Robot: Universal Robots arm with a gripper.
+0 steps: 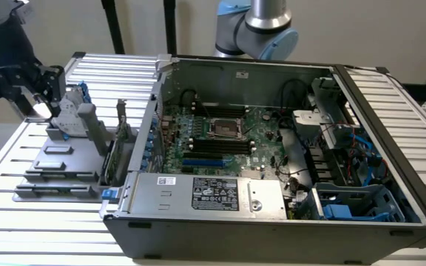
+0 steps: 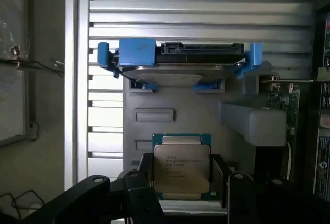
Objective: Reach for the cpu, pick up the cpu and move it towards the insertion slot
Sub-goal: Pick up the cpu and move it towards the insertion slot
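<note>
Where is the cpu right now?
The cpu is over the grey fixture, near the blue-railed hard drive, outside the case at the exterior view's left.

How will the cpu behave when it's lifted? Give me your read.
The cpu is a flat square chip, so probably stiff and light. Its smooth metal lid looks slippery. Being flat and square, it shouldn't roll, though its green rim seems easy to chip.

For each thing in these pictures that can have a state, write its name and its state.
cpu, metal top showing, not in the insertion slot.
insertion slot, empty.
hard drive, standing on edge in the grey holder.
computer case, open.
gripper, at the cpu.
</note>
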